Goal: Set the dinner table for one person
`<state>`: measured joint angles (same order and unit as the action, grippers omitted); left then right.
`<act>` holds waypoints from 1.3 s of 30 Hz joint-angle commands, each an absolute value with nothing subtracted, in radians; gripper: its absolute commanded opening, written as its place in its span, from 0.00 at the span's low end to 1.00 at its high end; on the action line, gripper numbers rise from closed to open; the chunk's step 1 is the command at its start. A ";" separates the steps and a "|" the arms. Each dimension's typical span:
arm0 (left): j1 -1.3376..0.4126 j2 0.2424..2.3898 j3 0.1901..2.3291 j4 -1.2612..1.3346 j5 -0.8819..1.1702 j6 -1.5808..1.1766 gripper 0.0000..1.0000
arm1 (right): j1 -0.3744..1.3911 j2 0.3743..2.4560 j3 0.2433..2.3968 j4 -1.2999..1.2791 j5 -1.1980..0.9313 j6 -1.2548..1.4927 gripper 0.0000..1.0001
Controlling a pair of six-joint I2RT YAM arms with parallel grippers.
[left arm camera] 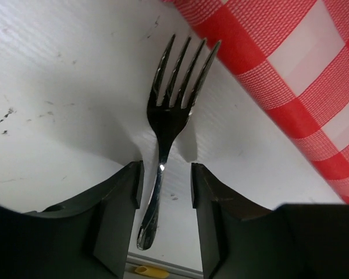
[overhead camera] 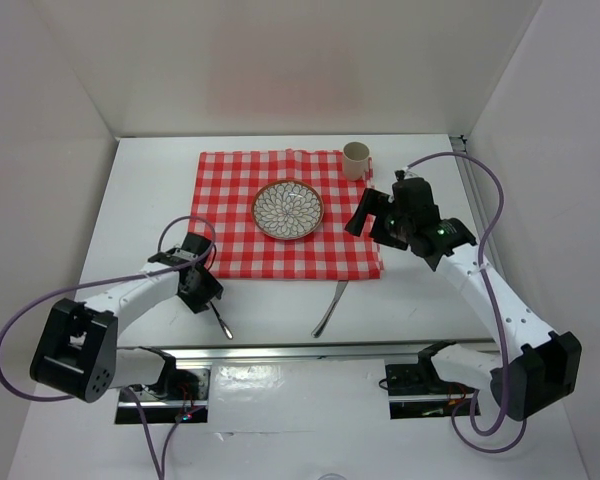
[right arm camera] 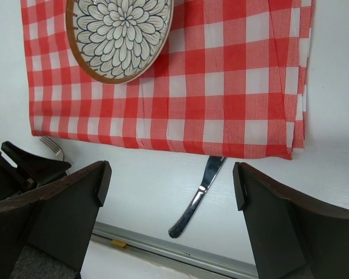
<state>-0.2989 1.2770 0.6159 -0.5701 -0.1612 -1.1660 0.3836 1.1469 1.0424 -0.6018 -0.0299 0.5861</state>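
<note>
The white dinner table (overhead camera: 145, 200) carries a red-and-white checked cloth (overhead camera: 280, 215) with a patterned plate (overhead camera: 287, 209) on it. A beige cup (overhead camera: 356, 160) stands at the cloth's far right corner. A fork (left arm camera: 168, 110) lies on the table in front of the cloth's near left corner. My left gripper (left arm camera: 163, 186) is open and straddles its handle, jaws apart from the metal; it also shows in the top view (overhead camera: 206, 295). A knife (right arm camera: 198, 197) lies near the front rail, its blade tip under the cloth edge. My right gripper (right arm camera: 171, 180) is wide open and empty, raised above the cloth's right side (overhead camera: 368, 212).
A silver rail (overhead camera: 320, 350) runs along the table's near edge. White walls enclose the table on three sides. The left arm's jaws (right arm camera: 23, 168) and the fork (right arm camera: 52, 148) show at the left of the right wrist view. The knife (overhead camera: 330, 308) lies between the two arms.
</note>
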 commanded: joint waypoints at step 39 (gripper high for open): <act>-0.334 2.026 1.764 -0.799 -0.348 -0.301 0.00 | 0.399 1.052 0.994 -0.770 -0.015 0.627 0.98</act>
<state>-0.3309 1.9511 1.6699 -0.7498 -0.3531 -0.4232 0.3904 1.0935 1.0271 -0.7040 -0.0170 0.5995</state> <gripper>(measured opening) 0.044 0.983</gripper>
